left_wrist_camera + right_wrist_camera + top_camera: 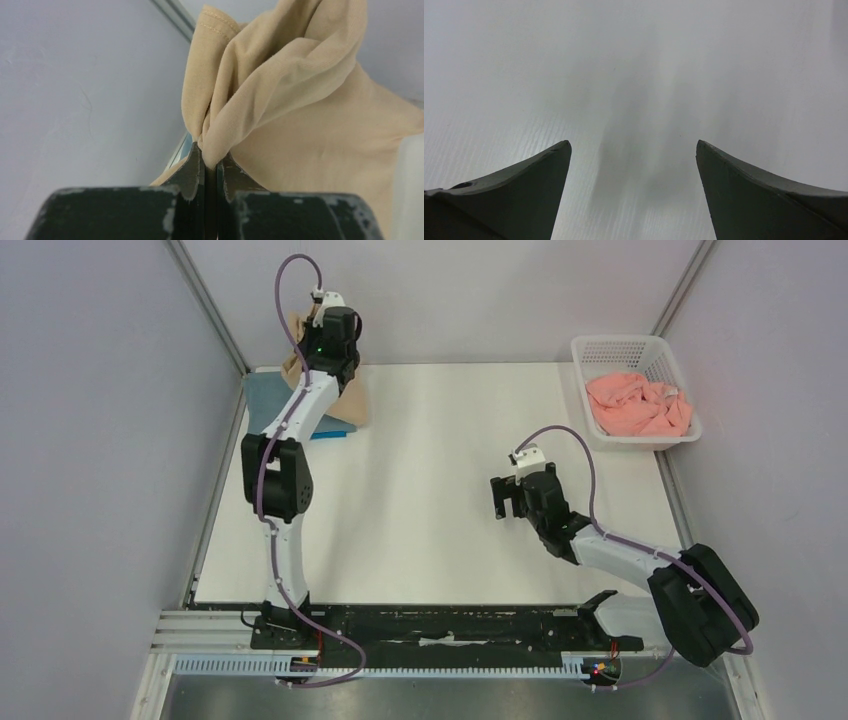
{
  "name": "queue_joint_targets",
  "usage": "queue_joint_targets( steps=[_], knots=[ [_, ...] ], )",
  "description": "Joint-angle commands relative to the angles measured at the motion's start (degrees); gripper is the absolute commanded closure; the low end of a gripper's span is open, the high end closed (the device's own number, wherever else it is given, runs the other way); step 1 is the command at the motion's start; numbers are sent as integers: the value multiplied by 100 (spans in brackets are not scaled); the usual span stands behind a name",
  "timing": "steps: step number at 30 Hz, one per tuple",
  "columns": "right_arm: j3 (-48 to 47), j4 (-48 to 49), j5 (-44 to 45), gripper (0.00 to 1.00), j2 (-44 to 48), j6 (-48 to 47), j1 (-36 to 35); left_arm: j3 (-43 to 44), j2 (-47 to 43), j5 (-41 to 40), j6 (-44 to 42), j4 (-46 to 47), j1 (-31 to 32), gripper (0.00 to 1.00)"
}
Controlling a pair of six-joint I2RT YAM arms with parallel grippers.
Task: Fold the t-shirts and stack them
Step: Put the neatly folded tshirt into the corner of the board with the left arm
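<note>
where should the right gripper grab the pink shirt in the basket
Take a raised fold near the middle of the pink t-shirt, coming straight down from above. It lies crumpled in a heap inside the white basket, whose walls block any sideways approach. The bunched ridges on top give the open right gripper something to pinch.

I can read no text, label, number or sign in any view. The tan tee (310, 140) and the basket (612, 340) show me no marking.
</note>
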State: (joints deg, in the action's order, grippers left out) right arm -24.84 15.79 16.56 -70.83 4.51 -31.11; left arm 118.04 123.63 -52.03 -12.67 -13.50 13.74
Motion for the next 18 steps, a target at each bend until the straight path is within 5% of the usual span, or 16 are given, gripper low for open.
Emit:
queue_joint_targets(
  steps=[1,18],
  knots=[
    [-170,163,-55,2,-130,105,28,-664,-141,-102,577,721,-381,98],
    [-367,75,102,2,-559,150,44,-1398,354,228,1386,1316,-1365,93]
  ],
)
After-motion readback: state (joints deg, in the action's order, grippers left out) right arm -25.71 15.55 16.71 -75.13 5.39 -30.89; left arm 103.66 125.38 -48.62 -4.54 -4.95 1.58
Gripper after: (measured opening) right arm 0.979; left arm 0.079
